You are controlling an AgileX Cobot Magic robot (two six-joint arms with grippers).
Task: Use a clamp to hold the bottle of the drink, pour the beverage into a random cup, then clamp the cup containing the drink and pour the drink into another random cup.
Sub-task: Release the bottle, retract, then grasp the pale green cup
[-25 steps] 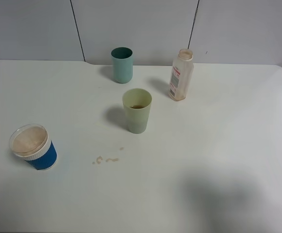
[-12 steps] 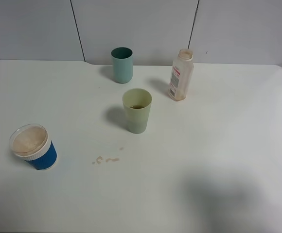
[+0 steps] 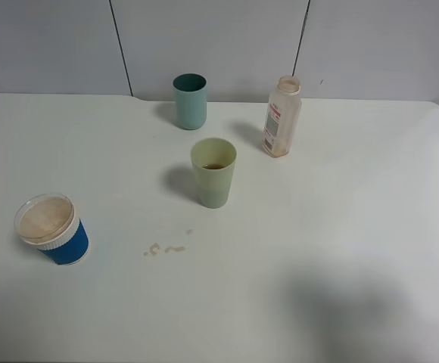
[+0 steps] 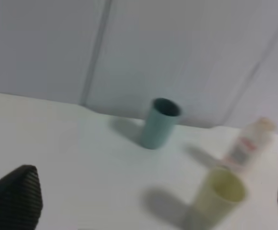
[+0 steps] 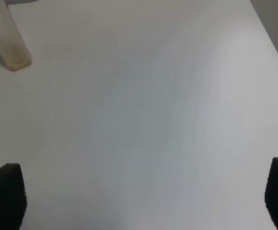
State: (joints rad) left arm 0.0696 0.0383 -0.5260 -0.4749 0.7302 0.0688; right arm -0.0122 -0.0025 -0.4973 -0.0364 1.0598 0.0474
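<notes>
The bottle of the drink [image 3: 281,117] stands upright and uncapped at the back right of the table, nearly empty. It also shows in the left wrist view [image 4: 247,146] and the right wrist view [image 5: 7,38]. The pale yellow-green cup [image 3: 213,174] stands mid-table with a little dark beverage [image 3: 214,166] at its bottom, and appears blurred in the left wrist view [image 4: 220,196]. The short blue cup [image 3: 53,231] sits at the front left. Neither clamp shows in the exterior view. The left gripper [image 4: 151,201] and right gripper [image 5: 143,194] are both open, wide apart and holding nothing.
A darker teal tumbler [image 3: 190,100] stands upright at the back, behind the pale cup, also in the left wrist view [image 4: 159,123]. Small brown spill drops [image 3: 165,248] lie on the white table [image 3: 340,227] in front of the pale cup. A grey panelled wall rises behind.
</notes>
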